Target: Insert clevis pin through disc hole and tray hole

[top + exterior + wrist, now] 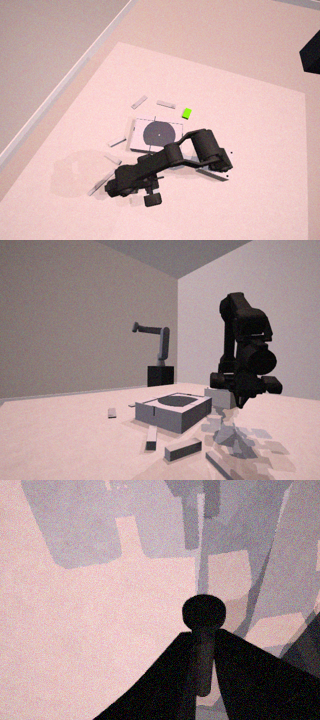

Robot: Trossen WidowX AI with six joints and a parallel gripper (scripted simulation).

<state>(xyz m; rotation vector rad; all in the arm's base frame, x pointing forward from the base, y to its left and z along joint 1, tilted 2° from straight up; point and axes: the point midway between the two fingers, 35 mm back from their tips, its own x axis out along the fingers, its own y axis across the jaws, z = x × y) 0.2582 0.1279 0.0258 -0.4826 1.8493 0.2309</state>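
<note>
Now the tool, nearly shut, pinches the clevis pin by its shank just under the head, leaving the head proud to hang by later. It's up off the tabletop, beside the steel tray, where the aluminium disc lies, hole uncovered for the shank; tray-hole alignment beneath is hard to judge.
</note>
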